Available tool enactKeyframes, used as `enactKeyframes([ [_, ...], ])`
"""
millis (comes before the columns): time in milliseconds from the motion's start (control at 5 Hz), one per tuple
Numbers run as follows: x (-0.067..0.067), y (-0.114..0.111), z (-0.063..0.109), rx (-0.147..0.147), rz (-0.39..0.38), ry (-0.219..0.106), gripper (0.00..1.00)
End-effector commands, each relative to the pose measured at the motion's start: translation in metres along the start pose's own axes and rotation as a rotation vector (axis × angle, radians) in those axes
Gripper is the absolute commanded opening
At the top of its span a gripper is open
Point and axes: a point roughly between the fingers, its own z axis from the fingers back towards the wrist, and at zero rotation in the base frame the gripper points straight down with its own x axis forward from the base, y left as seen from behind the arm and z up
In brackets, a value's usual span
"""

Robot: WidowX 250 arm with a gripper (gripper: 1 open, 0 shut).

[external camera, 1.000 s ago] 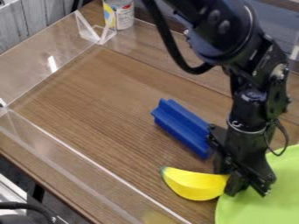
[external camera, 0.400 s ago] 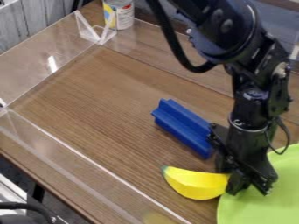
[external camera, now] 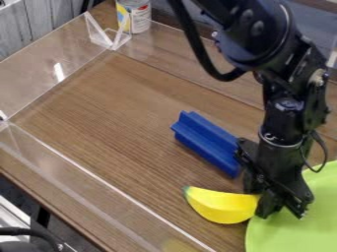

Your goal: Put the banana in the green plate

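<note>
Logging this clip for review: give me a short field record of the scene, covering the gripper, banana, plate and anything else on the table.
gripper: pointing down, shut on the banana's right end
banana: lying on the wooden table, just left of the plate
green plate: bottom right corner, nothing visible on it
blue block: behind the banana, apart from it
task state: banana not yet in plate
</note>
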Motion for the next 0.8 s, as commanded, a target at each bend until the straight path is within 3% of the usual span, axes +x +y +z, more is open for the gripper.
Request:
enactKeyframes([
  [0, 0.004, 0.004, 0.003, -0.001, -0.002, -0.013, 0.00],
  [200, 0.004, 0.002, 0.030, 0.000, 0.071, -0.012, 0.00],
  [400, 0.006, 0.001, 0.057, 0.003, 0.080, -0.012, 0.00],
  [600, 0.012, 0.002, 0.091, 0.012, 0.195, -0.027, 0.00],
])
